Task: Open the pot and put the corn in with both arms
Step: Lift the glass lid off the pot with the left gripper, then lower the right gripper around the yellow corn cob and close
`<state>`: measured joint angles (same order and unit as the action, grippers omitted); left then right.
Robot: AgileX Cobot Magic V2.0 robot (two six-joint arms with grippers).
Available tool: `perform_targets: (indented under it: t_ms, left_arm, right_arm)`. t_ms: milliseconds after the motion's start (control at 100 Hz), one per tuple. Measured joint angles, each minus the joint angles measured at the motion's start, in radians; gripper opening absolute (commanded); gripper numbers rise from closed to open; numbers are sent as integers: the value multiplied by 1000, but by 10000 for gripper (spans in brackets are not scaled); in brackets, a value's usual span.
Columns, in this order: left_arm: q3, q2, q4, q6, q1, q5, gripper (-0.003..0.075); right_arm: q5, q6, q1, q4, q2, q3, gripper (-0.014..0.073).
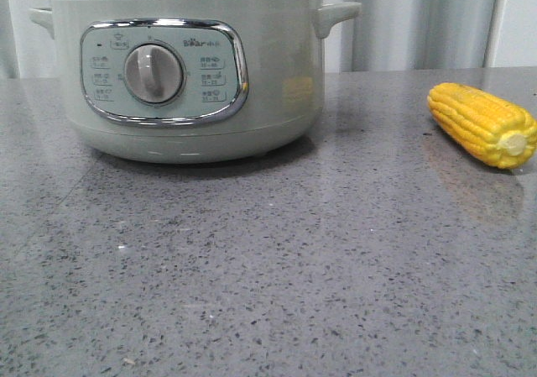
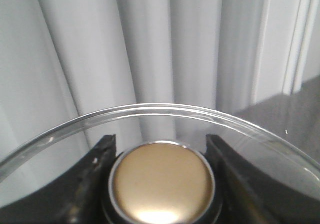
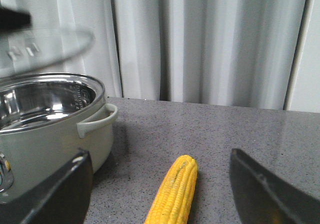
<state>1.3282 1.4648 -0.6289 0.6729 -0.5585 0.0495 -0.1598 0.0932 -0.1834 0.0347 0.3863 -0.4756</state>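
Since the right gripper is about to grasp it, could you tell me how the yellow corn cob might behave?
The bright yellow corn cob lies on its rounded side, so a nudge probably rolls it. It looks stiff. Its kerneled surface likely gives the open right gripper decent grip.

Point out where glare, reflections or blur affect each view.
Front view: the table shows soft sheen and a faint reflection below the corn; the pot casts a shadow at its base. Left wrist view: a bright hotspot sits on the gold lid knob, and the glass lid rim catches light. Right wrist view: the steel pot interior mirrors light, and the raised lid looks blurred.
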Motion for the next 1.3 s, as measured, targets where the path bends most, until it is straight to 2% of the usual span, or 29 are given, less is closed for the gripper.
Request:
perform_targets:
  t_ms: [120,260,450,640,900,1140,1300]
  left_arm:
    - [0,-106,7,24,93,-25,71]
    - [-54,-201,2,29,263,-109,71]
    - [-246,-306,-40,30,470,-152,71]
    - [-466,-355,-115,30,606,-109,71]
    - [-698,-347,-152,30,635,-64,89]
    - [-774,-315,-163,30,635,12,268]
    - [-785,-291,-164,32,635,35,328]
  right_arm:
    - [0,0,0,0,0,0,479]
    - [0,0,0,0,0,0,479]
    - [0,0,0,0,0,0,479]
    - [-7,0,0,0,0,0,479]
    - [-24,0,0,0,0,0,479]
    - [-27,0,0,0,0,0,479]
    - [-29,0,0,0,0,0,479]
